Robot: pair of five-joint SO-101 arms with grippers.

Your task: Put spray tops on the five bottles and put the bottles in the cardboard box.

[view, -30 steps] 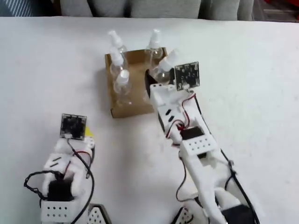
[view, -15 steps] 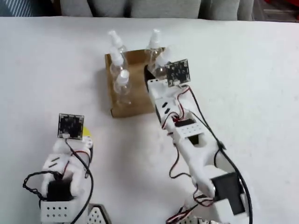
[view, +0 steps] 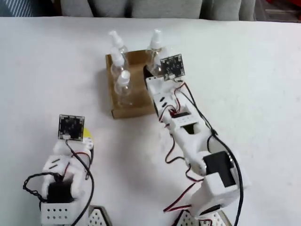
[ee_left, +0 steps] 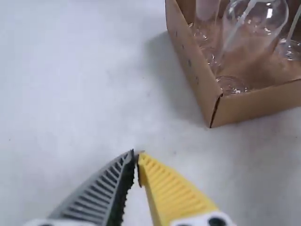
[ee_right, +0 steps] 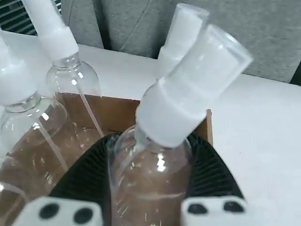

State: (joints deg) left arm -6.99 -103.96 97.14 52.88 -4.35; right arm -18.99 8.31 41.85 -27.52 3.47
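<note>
My right gripper (ee_right: 150, 157) is shut on a clear bottle (ee_right: 149, 181) with a white spray top (ee_right: 193, 87), tilted over the right side of the cardboard box (ee_right: 123, 107). In the high view this gripper (view: 151, 75) sits at the box's (view: 131, 112) right wall, and its held bottle (view: 157, 67) is mostly hidden under the wrist camera board. Several more capped bottles stand in the box: one at the back left (view: 116, 41), one at the back right (view: 155, 41), two along the left side (view: 123, 84). My left gripper (ee_left: 136, 159) is shut and empty, low over the table near the box's front corner (ee_left: 221, 109).
The left arm (view: 63, 179) rests at the table's front left. The right arm (view: 197, 146) stretches diagonally from the front right toward the box. White tabletop lies open to the left and right of the box. Grey chairs stand behind the far edge.
My right arm has swung left and forward, carrying the bottle from the box's right rim further over its inside. The left arm shifted slightly at first, then stayed still.
</note>
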